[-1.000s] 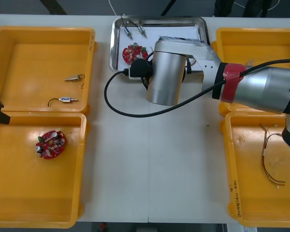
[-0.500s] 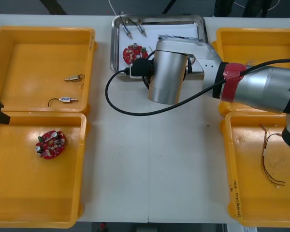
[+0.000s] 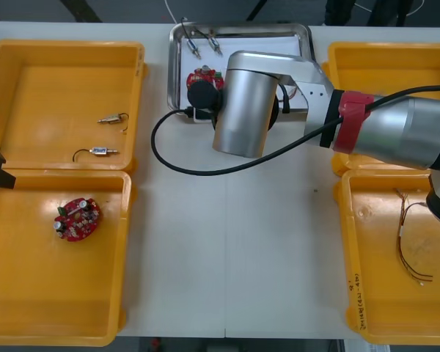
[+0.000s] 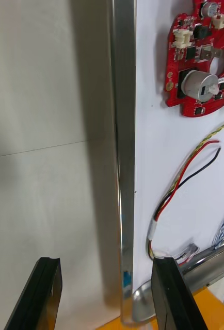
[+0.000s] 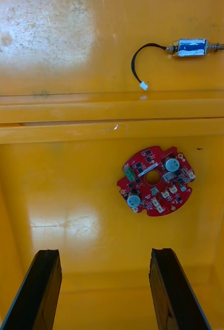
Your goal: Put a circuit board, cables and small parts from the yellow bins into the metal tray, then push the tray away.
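Observation:
My right gripper [image 4: 104, 296] is open and holds nothing. It stands astride the near rim of the metal tray [image 4: 123, 154], one finger over the table and the other over the tray's white inside. Past the fingers, a round red circuit board [image 4: 202, 56], a red and yellow cable [image 4: 180, 188] and a bit of twisted blue and white cable [image 4: 223, 229] lie in the tray. From the front, my right arm [image 3: 242, 103] covers the near part of the tray [image 3: 242, 31]; small metal parts [image 3: 199, 45] lie at its far left. My left gripper [image 5: 104, 289] hangs open over another circuit board [image 5: 156, 180].
Two small metal parts [image 3: 114, 117] [image 3: 99, 152] lie in the far left yellow bin [image 3: 66, 51]. A red and yellow cable [image 3: 412, 246] lies in the near right bin [image 3: 352, 242]. A black cable [image 3: 169, 158] from my right wrist loops over the table.
My right gripper has let go and its wrist has swung left and lifted over the tray's near rim. The black wrist cable moved with it. The left arm has stayed still.

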